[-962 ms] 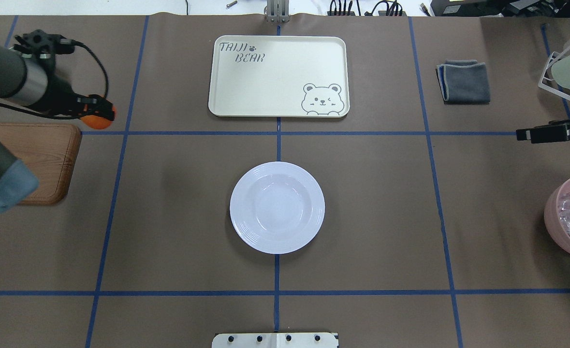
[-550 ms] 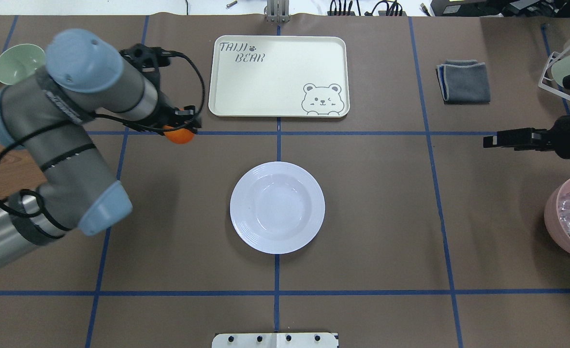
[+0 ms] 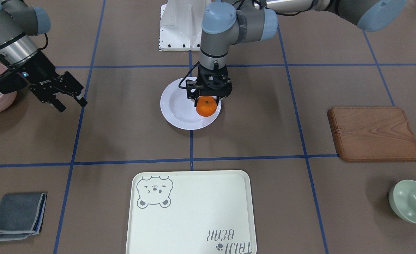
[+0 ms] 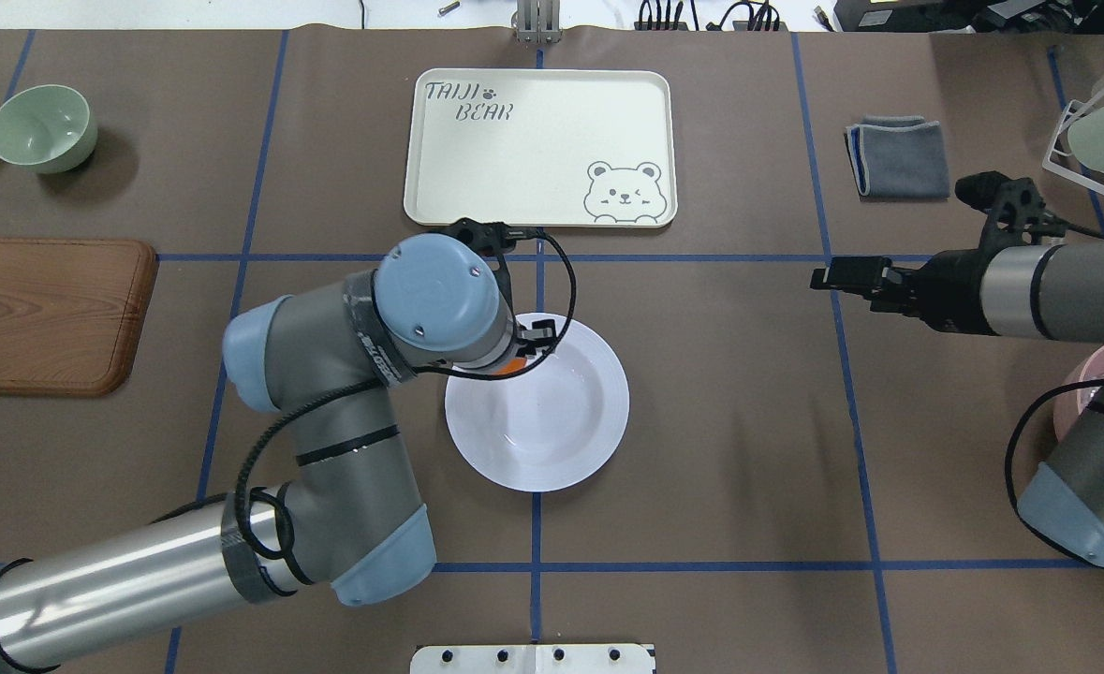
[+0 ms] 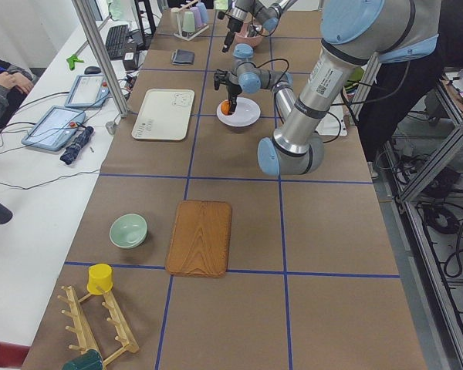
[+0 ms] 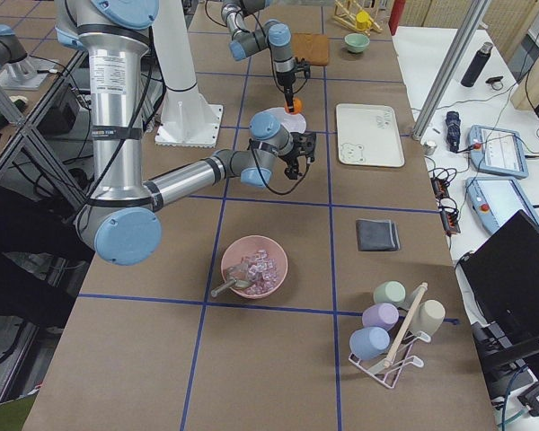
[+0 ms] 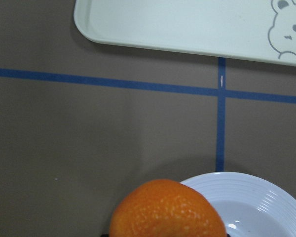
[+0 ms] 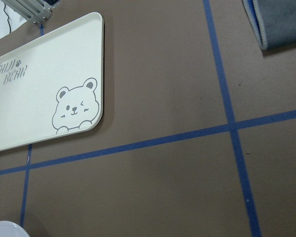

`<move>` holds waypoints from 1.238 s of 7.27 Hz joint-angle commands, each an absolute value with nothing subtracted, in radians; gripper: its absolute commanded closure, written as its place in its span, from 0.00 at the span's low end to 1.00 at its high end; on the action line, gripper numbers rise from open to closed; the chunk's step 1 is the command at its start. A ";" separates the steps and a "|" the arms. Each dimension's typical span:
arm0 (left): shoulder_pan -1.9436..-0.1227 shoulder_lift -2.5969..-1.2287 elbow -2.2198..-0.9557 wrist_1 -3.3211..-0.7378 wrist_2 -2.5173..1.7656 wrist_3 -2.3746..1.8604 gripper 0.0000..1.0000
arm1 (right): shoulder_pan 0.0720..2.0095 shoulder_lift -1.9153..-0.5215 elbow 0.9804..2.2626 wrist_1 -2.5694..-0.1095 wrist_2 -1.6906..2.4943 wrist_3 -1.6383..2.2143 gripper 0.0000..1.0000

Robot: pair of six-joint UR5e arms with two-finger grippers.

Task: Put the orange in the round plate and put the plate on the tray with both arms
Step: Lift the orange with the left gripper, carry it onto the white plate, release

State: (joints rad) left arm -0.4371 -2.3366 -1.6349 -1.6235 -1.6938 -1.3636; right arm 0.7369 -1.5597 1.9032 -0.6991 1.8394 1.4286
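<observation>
The left tool (image 3: 208, 100) points straight down, its jaws closed on the orange (image 3: 206, 107). The fruit hangs beneath the tool over the round plate (image 3: 178, 106), toward the rim nearer the tray (image 3: 193, 215). The right tool (image 3: 72, 103) stands open and empty, well apart from the plate.

From overhead, the left arm (image 4: 434, 304) hides all but a sliver of orange, which sits inside the plate's outline, toward the upper left.

In the left wrist view the fruit sits directly under the tool, with the ridged rim curving beside it and bare table (image 7: 89, 148) ahead.

We judge a release here risky: the orange could strike the sloped rim and roll onto the table, or bounce if dropped from height. Later, uneven lifting by the two tools could tip the plate and spill the fruit.
</observation>
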 commanded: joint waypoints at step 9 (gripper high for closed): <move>-0.550 -2.259 -1.786 -1.570 -1.798 -1.135 0.01 | 0.454 -1.462 1.920 -0.749 1.553 1.711 0.01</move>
